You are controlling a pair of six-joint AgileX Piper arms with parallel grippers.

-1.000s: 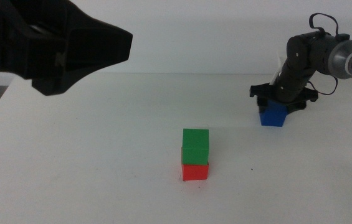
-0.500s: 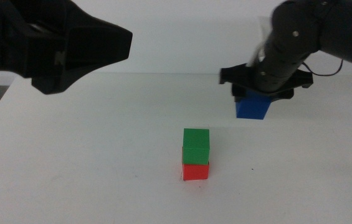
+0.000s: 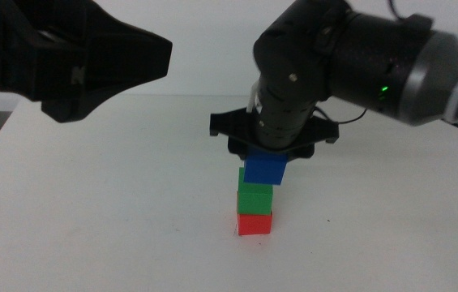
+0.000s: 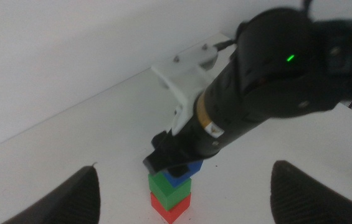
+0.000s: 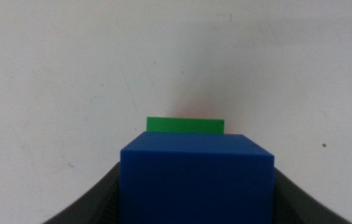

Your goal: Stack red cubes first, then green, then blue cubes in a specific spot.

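A plain white tabletop (image 3: 115, 227) meets a pale wall behind it. Near the table's middle, 1 small matte red cube (image 3: 254, 223) rests on the surface, and 1 small matte bright-green cube (image 3: 255, 198) of the same size sits squarely on top of it. A small matte deep-blue cube (image 3: 265, 169) is directly above the green cube, shifted slightly toward the right arm's side; whether its underside touches the green top cannot be told. The right gripper (image 3: 267, 159) is clamped on the blue cube, its 2 dark jaws against opposite faces, with the bulky black right arm (image 3: 334, 65) rising behind. In the right wrist view, the blue cube (image 5: 195, 177) fills the space between the jaws, a green edge (image 5: 185, 125) showing beyond it. The left gripper (image 3: 66, 57) hangs high at the table's left side, jaws spread well apart and holding nothing.
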